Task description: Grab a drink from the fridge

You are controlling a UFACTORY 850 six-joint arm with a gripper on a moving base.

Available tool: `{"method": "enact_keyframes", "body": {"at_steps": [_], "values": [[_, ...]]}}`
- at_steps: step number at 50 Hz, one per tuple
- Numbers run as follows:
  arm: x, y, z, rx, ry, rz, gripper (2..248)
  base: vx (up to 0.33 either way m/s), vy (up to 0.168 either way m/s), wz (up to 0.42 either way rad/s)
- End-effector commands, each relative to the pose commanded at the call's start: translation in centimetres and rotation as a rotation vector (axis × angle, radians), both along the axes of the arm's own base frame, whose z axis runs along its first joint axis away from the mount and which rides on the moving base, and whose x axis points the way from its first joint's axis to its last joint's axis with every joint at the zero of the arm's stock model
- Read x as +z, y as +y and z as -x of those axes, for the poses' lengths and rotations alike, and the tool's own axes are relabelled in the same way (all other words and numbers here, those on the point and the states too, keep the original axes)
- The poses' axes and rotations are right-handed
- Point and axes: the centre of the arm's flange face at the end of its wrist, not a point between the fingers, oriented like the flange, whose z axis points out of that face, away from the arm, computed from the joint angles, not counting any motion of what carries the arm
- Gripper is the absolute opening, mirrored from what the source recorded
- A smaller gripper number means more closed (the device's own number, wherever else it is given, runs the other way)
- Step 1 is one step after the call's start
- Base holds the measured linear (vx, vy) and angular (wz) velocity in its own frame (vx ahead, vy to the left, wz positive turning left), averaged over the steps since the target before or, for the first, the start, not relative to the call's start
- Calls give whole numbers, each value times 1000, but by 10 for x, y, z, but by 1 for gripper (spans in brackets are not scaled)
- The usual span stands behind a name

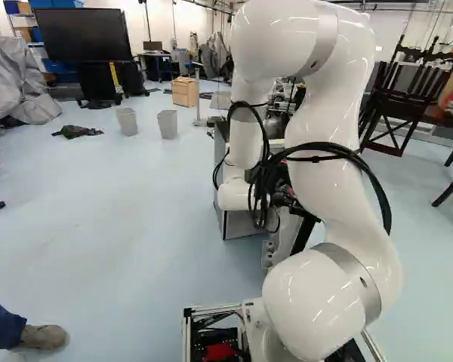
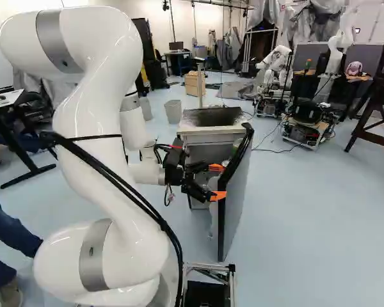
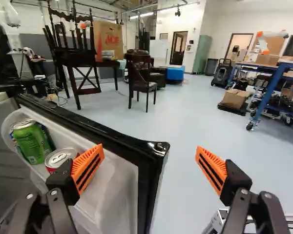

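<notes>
The white arm [image 1: 336,181] is big and close, right of the middle in the left base view. It bends over and down to the black gripper [image 2: 217,181], which is at the fridge [image 2: 208,137] door [image 2: 235,204]. In the wrist view, the two fingers of the gripper [image 3: 150,158] are wide apart, with nothing held in them. The black edge [image 3: 112,130] of the door runs to a corner that sits ahead of the gap between the fingers. One orange pad [image 3: 88,163] is over the door's inside, and the other [image 3: 211,165] is out past the edge, over the floor [image 3: 180,126]. I can't tell if they touch the door.

The drinks are in the white shelf [image 3: 110,190] on the inside of the open door. A red can [image 3: 61,157] is right by the finger on that side, and the finger hides part of it. Just beside it is a green can [image 3: 31,141], a bit more away from the gripper. Both have their tops up.

Past the fridge, there are two grey bins [image 1: 127,121] [image 1: 167,124] and a wood box [image 1: 185,92]. At the back left of the left base view is a big black screen [image 1: 83,34]. In the right base view, another robot [image 2: 278,64] is far off, past the fridge and to the right. The wrist view shows dark chairs [image 3: 141,80] and a brown box [image 3: 107,41] beyond the door.
</notes>
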Motion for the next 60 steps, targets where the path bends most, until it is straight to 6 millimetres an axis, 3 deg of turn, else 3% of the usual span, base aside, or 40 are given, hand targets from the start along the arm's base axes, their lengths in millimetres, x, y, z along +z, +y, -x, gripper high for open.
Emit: {"method": "enact_keyframes", "body": {"at_steps": [60], "values": [[7, -67, -44, -259, -103, -12, 247, 0, 0, 0]]}}
